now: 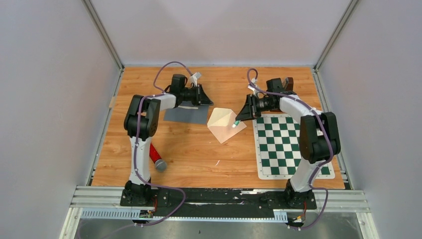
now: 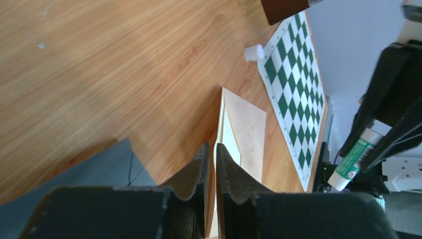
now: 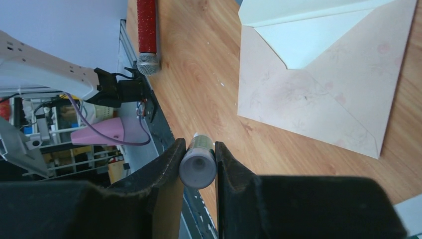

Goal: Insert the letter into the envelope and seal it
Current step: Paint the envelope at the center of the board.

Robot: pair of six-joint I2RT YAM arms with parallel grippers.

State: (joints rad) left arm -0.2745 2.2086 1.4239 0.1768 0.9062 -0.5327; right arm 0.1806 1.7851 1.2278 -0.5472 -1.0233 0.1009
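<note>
A pale pink envelope (image 1: 226,127) lies mid-table with its flap lifted; it also shows in the right wrist view (image 3: 318,94). A whitish sheet (image 3: 308,42) shows inside its opening; I cannot tell if it is the letter. My left gripper (image 1: 209,101) sits at the envelope's far-left corner. In the left wrist view (image 2: 212,148) its jaws stand nearly closed, with the flap's thin pale edge (image 2: 222,117) running between them. My right gripper (image 1: 240,118) is shut on a green-and-white glue stick (image 3: 198,169), tip down over the right part of the envelope (image 2: 249,129).
A grey sheet (image 1: 186,114) lies under the left arm. A green-and-white checkered mat (image 1: 288,144) lies at the right. A red microphone (image 1: 157,158) lies at the near left. A small white cap (image 2: 254,52) and a brown object (image 1: 287,82) sit at the far right.
</note>
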